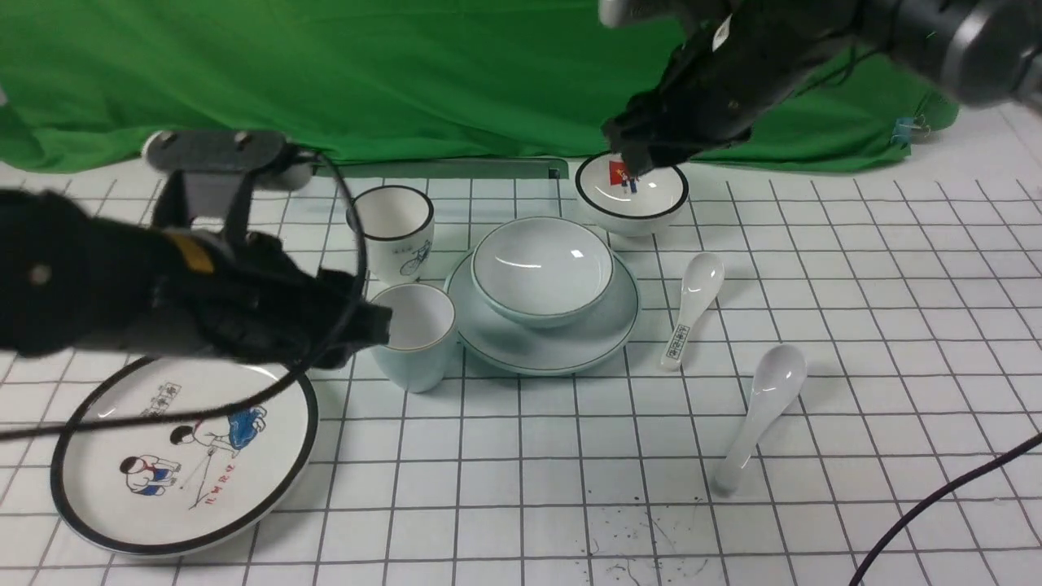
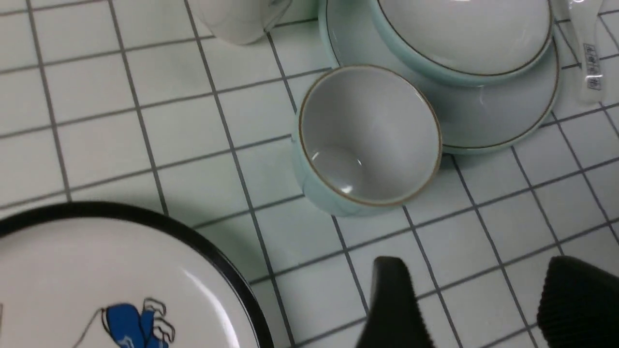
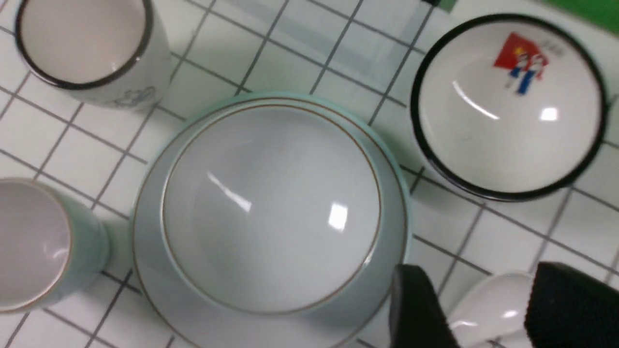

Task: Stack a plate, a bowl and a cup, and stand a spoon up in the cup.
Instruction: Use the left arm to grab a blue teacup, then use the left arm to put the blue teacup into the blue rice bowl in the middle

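Observation:
The pale blue-green bowl [image 1: 541, 264] sits on the pale blue-green plate [image 1: 570, 348] at the table's middle. The plain cup [image 1: 417, 335] stands upright just left of the plate, touching or nearly touching its rim. The plain white spoon [image 1: 763, 413] lies on the table to the right front. My left gripper [image 1: 376, 323] is open and empty beside the cup's left rim; in the left wrist view the cup [image 2: 370, 135] lies ahead of the gripper [image 2: 478, 295]. My right gripper [image 1: 643, 159] is open and empty, raised above the black-rimmed bowl behind and to the right of the stack.
A black-rimmed cup with a bicycle [image 1: 395, 228] stands behind the plain cup. A black-rimmed bowl with a red picture [image 1: 633, 195] sits under my right gripper. A marked spoon [image 1: 692, 313] lies right of the plate. A cartoon plate [image 1: 183, 456] is at the front left.

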`<state>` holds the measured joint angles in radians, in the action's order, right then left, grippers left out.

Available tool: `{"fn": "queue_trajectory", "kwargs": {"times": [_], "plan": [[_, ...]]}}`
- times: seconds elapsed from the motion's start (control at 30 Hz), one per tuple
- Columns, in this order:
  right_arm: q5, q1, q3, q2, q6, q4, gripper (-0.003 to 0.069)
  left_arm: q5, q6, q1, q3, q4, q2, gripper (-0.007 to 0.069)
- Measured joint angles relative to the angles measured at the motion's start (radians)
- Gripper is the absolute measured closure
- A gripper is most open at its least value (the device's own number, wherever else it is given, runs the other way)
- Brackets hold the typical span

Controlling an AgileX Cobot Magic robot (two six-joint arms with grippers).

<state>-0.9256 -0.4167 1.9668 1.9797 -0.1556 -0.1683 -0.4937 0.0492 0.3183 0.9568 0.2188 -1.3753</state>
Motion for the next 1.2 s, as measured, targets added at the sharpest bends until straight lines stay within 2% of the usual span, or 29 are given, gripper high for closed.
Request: {"fn": "queue_trajectory", "kwargs": {"times": [0.07,0.13,0.3,0.37,0.5,0.53,0.67,0.73,0.93,1.07,1.2], "plan": [[-0.05,0.0,0.0,-0.068,0.0,0.012,0.0311,-0.045,-0.003,0.0,0.088,-0.027,-0.096,0.0172],[-0.074,0.0,-0.018,-0.119,-0.001,0.013,0.0312,-0.068,-0.013,0.0,0.149,-0.05,-0.169,0.0151],[-0.08,0.0,-0.143,-0.234,0.0,0.013,0.0312,-0.103,-0.049,0.0,0.246,-0.124,-0.304,0.0172],[-0.051,0.0,-0.296,-0.319,0.001,0.013,0.0312,-0.109,-0.074,0.0,0.277,-0.181,-0.374,0.0228],[0.047,0.0,-0.498,-0.411,0.012,0.013,0.0312,-0.111,-0.089,0.0,0.288,-0.213,-0.424,0.0312],[0.116,0.0,-0.593,-0.46,0.025,0.013,0.0312,-0.11,-0.094,0.0,0.29,-0.219,-0.44,0.0373],[0.223,0.0,-0.765,-0.525,0.034,0.013,0.0312,-0.079,-0.095,0.0,0.293,-0.228,-0.456,0.0566],[0.24,0.0,-0.813,-0.541,0.035,0.013,0.0312,-0.076,-0.095,0.0,0.298,-0.229,-0.456,0.0624],[0.253,0.0,-0.879,-0.547,0.026,0.019,0.0312,-0.139,-0.015,0.001,0.384,-0.13,-0.402,0.0628],[0.274,0.0,-0.88,-0.547,0.0,0.033,0.0312,-0.154,0.11,0.001,0.556,0.029,-0.387,0.0628],[0.305,0.0,-0.88,-0.537,-0.008,0.063,0.0312,-0.236,0.14,0.002,0.744,0.062,-0.496,0.0628]]}}
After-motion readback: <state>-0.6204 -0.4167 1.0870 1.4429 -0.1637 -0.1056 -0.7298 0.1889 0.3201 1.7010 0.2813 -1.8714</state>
